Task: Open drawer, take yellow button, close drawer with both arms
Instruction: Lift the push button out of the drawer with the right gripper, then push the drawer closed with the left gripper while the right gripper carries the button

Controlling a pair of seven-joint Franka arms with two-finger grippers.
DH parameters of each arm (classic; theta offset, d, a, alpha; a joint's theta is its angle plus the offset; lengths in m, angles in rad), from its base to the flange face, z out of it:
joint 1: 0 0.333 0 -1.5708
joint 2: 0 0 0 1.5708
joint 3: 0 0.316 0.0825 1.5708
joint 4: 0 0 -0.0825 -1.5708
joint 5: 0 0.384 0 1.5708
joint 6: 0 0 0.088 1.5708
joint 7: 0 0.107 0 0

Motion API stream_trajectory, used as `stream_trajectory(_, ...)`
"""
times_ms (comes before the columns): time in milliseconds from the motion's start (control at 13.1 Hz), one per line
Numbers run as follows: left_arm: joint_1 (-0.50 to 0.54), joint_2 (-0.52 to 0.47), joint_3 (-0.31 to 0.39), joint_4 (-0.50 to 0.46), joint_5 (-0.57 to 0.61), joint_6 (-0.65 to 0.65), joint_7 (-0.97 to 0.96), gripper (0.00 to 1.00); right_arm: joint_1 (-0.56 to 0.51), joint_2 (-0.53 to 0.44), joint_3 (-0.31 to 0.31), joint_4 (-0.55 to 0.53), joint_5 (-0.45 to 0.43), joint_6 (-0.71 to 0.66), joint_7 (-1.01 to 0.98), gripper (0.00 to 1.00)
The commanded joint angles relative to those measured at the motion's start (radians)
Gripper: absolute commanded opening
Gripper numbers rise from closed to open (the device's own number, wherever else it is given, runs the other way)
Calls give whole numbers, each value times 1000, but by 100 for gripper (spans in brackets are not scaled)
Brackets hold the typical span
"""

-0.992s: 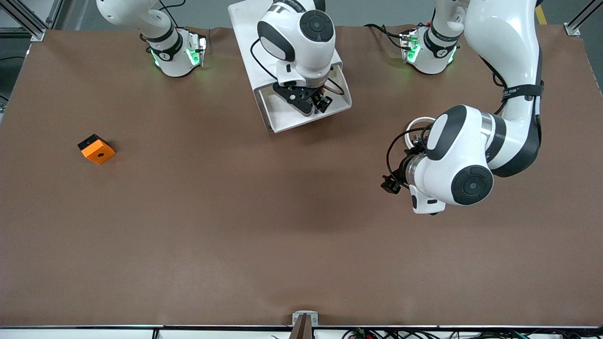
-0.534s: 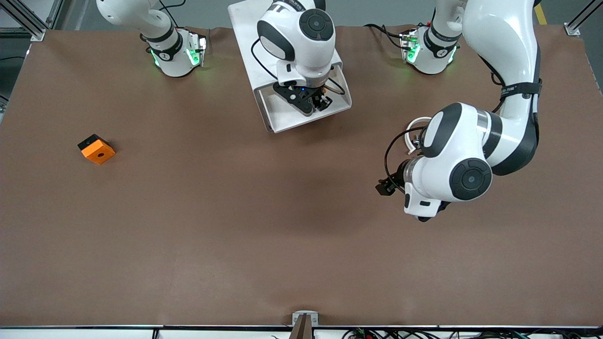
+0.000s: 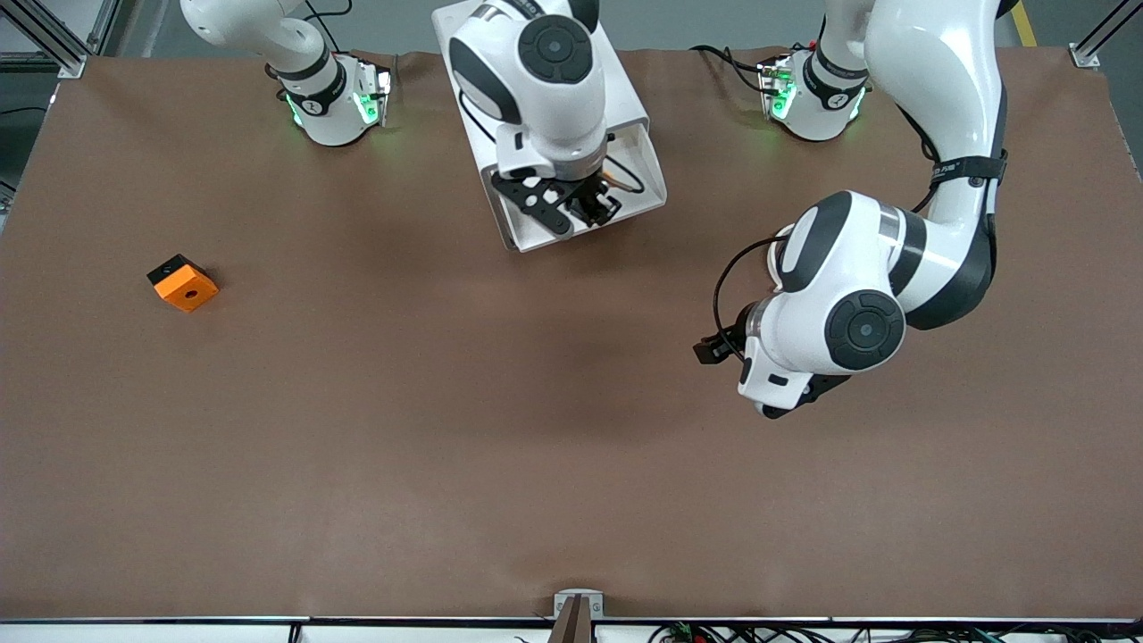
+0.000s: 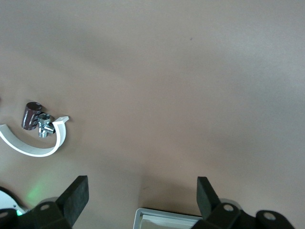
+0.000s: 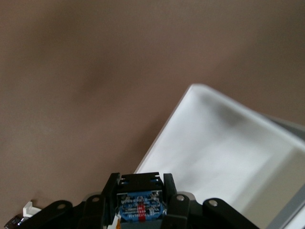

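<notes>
Top middle of the front view: right hand [image 3: 580, 204] low over the pulled-out white drawer [image 3: 536, 230], pinched on the button [image 5: 140, 209]. Bottom edge of the right wrist view: the button's black-and-blue body clamped between the two black fingers [image 5: 169, 188], white drawer floor just past them; cap not clearly seen. Middle height of the front view, toward the left arm's end: left hand [image 4: 141, 193] up in the air over bare brown desk [image 3: 446, 429], mostly hidden under its own white wrist. Bottom corners of the left wrist view: fingertips [image 4: 76, 193] spread wide, nothing between them, a corner of the drawer at the bottom edge. Same view, mid-height at the edge: a curved white clip [image 4: 33, 148] lying flat on the desk, a small brown-and-metal part [image 4: 34, 118] touching it. Front view, toward the right arm's end: an orange block [image 3: 184, 284] with a centre hole, well apart from the drawer.
</notes>
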Motion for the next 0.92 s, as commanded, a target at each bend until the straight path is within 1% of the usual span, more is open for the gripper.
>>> stream_trajectory(0,4,-41,-14,-73,23,50,74,100,-114,-73,5,5,22,-98,-217,0)
stream_trajectory(76,4,-47,-19,-90,23,58,99,100,-180,-90,4,5,22,-137,-318,0)
stream_trajectory(153,4,-64,-43,-126,23,84,102,100,-246,-106,3,2,19,-161,-415,0)
stream_trajectory(229,4,-100,-68,-200,24,148,111,100,-308,-118,1,-16,5,-168,-523,0)
stream_trajectory(382,6,-188,-127,-390,23,330,128,100,-425,-129,3,-46,-68,-162,-726,0)
stream_trajectory(458,6,-222,-163,-476,23,422,128,100,-486,-129,3,-59,-79,-157,-824,0)
stream_trajectory(534,4,-234,-198,-518,21,461,128,100,-552,-129,1,-70,-81,-149,-928,0)
stream_trajectory(687,0,-230,-249,-547,20,461,107,100,-658,-129,1,-101,-110,-116,-1120,0)
stream_trajectory(840,-3,-220,-285,-565,11,454,78,100,-766,-121,1,-151,-126,-21,-1294,0)
